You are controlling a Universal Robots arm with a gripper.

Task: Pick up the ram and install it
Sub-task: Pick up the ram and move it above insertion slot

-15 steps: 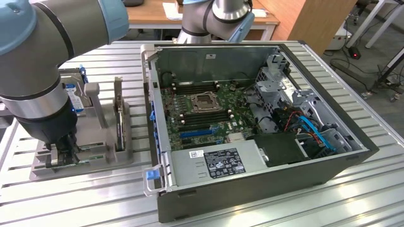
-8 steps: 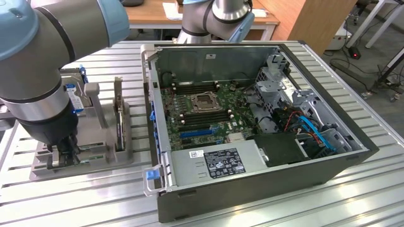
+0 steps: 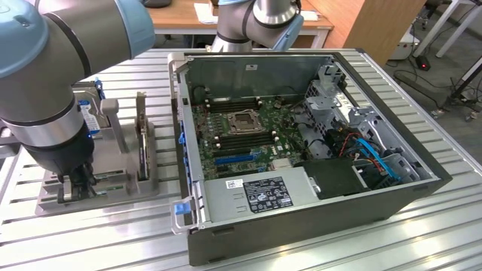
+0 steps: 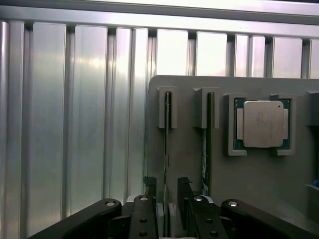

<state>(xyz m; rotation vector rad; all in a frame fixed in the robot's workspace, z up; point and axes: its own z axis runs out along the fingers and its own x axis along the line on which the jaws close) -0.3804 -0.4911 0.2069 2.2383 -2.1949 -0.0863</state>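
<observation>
In the wrist view the ram (image 4: 166,134) is a thin green stick standing on edge in a slot of the grey holder (image 4: 189,164). My gripper (image 4: 167,195) is open, with one black finger on each side of the stick's near end and a small gap to each. A second stick (image 4: 206,144) stands in the neighbouring slot. In the exterior view the gripper (image 3: 75,185) hangs low over the holder (image 3: 135,189), on the exterior view's left of the open computer case (image 3: 301,226). The motherboard's long dark memory slots (image 3: 226,105) lie beside the processor socket (image 3: 245,121).
A square silver processor chip (image 4: 262,123) lies in a pocket of the holder. A boxy drive with blue trim (image 3: 90,116) stands at the holder's far end. The ribbed metal table (image 3: 90,243) carries everything. The case holds a power supply (image 3: 260,195) and blue cables (image 3: 376,155).
</observation>
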